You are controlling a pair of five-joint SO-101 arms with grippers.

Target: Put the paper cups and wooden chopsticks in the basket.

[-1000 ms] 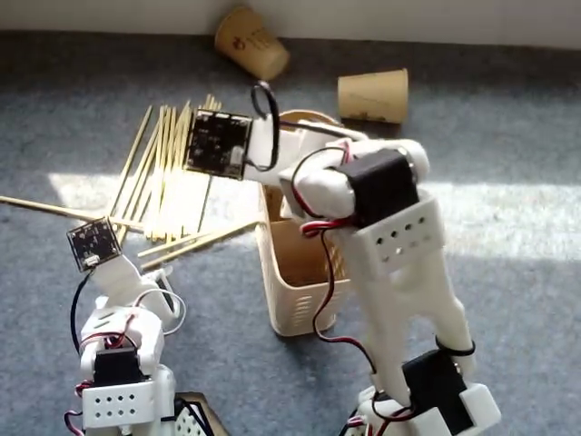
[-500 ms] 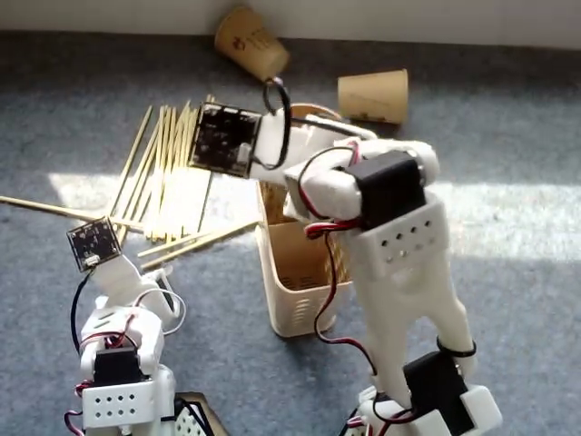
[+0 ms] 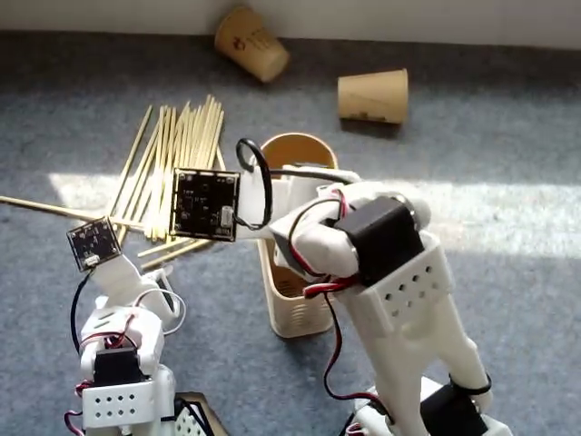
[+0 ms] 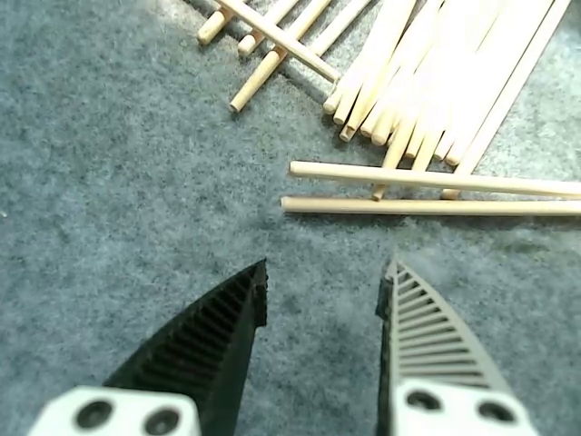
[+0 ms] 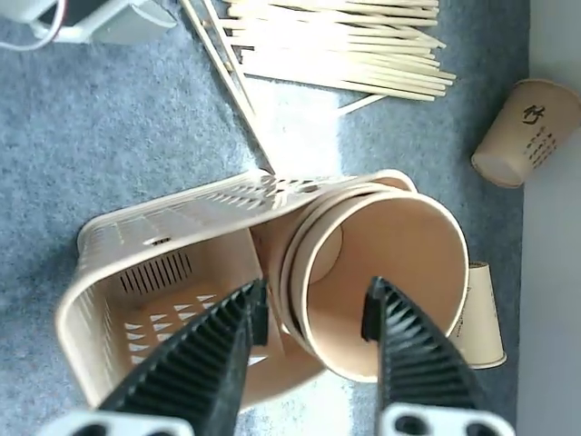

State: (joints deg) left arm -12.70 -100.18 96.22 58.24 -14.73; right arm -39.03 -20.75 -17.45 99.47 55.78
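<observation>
The basket [image 3: 290,318] is seen upright on the table [image 3: 508,163], and nested cups [image 3: 295,150] are stacked at its far end, mouths up. At least two rims can be counted, one inside the other, and the basket's slotted floor is shown beside them.

The right gripper [image 5: 311,313] is hung over that end with its jaws spread. One tip is placed by the outer rim, the other over the inner cup's mouth. Nothing is pinched, and contact cannot be made out.

A printed cup [image 3: 251,41] is found on its side near the table's far edge. A second cup [image 3: 372,95] is tipped over to the right of it, beyond the basket's far end.

The chopsticks [image 3: 177,154] are fanned out on the table beside the basket, with a few strays crossed below the bundle.

The left gripper [image 4: 322,291] is held low over the table near two stray sticks, jaws spread, nothing gripped.
</observation>
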